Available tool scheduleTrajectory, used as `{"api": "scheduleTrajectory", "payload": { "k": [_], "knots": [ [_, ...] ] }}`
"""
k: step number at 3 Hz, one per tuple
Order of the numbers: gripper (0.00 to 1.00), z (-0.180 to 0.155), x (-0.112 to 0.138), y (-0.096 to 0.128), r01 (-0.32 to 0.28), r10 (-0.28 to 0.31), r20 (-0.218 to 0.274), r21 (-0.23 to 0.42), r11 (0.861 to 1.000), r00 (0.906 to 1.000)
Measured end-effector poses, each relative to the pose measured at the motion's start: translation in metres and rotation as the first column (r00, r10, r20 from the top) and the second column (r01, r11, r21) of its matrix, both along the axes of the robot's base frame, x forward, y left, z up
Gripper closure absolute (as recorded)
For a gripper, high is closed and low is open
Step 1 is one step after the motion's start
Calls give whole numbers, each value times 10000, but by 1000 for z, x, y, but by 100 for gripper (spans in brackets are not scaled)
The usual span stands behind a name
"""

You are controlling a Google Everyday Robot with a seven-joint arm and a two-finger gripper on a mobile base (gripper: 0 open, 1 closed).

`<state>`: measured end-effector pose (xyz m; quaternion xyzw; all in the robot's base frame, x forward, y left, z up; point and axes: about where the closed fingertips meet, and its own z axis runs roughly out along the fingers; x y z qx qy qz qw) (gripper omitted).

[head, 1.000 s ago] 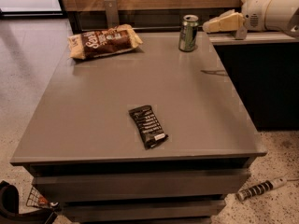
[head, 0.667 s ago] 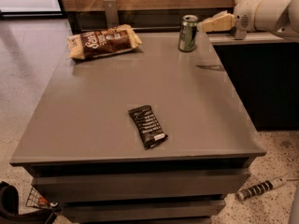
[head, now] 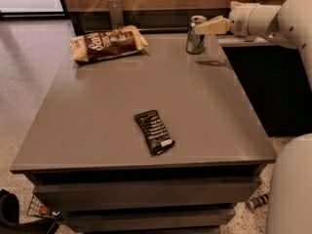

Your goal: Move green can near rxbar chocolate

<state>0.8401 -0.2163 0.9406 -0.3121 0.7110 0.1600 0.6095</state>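
Note:
The green can stands upright at the far right of the grey table, silver top showing. The rxbar chocolate, a flat black wrapper with white text, lies near the table's front middle. My gripper reaches in from the right on the white arm. Its cream fingertips are at the can's upper right side, level with the rim.
A brown-and-tan chip bag lies at the far left of the table. A dark counter stands to the right of the table. A wooden wall runs behind. A basket and a power strip lie on the floor.
My arm and gripper have moved left, from clear of the can to right up against its upper right side. The can, bar and chip bag have not moved.

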Motion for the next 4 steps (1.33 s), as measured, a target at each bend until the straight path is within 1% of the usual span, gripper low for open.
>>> {"api": "scheduleTrajectory", "payload": {
  "k": [1,2,3,4],
  "knots": [
    [0,-12,13,14,-298,302,-75,492,9983,9995],
    [0,-27,18,24,-608,625,-127,1067,9924,9980],
    [0,-39,19,33,-922,954,-119,1624,9824,9954],
    [18,-46,20,44,-1266,1268,124,2055,9704,9919]
  ]
}}
